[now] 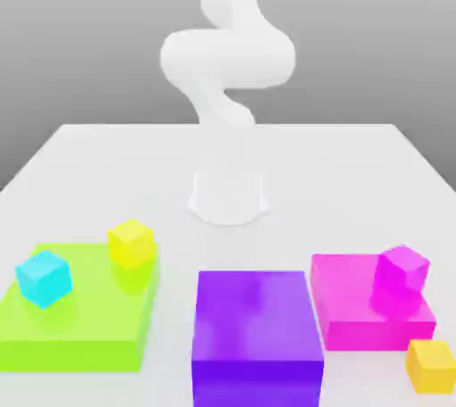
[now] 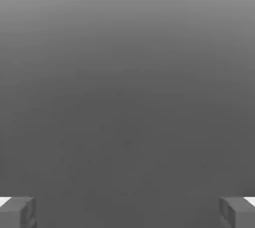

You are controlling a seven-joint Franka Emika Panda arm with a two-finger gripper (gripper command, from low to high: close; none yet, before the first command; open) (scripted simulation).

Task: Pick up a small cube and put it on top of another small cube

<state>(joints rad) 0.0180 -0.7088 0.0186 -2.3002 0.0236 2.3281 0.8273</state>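
I am watching the white arm [image 1: 227, 67] rising from its base [image 1: 228, 196] at the middle of the white bench [image 1: 107, 165], twisting upward and running out of the exterior view at the top. In the hand view the fingers [image 2: 17, 212] are sitting wide apart at opposite edges of the picture, so the gripper [image 2: 127, 213] is standing open with nothing between them, and it is facing a plain grey backdrop.

On the bench, at the exterior view's left, a flat green block [image 1: 80, 325] is carrying two small cubes: a cyan cube [image 1: 43, 277] near its left edge and a yellow cube [image 1: 131, 242] toward its far right corner, the two lying apart from each other. In the middle, nearest the camera, a purple block [image 1: 256, 334] is lying with its top bare. At the exterior view's right, a magenta block [image 1: 370, 316] is bearing a magenta cube [image 1: 403, 270] near its right side. An orange cube [image 1: 432, 366] is resting directly on the bench, just beside the magenta block's near right corner.
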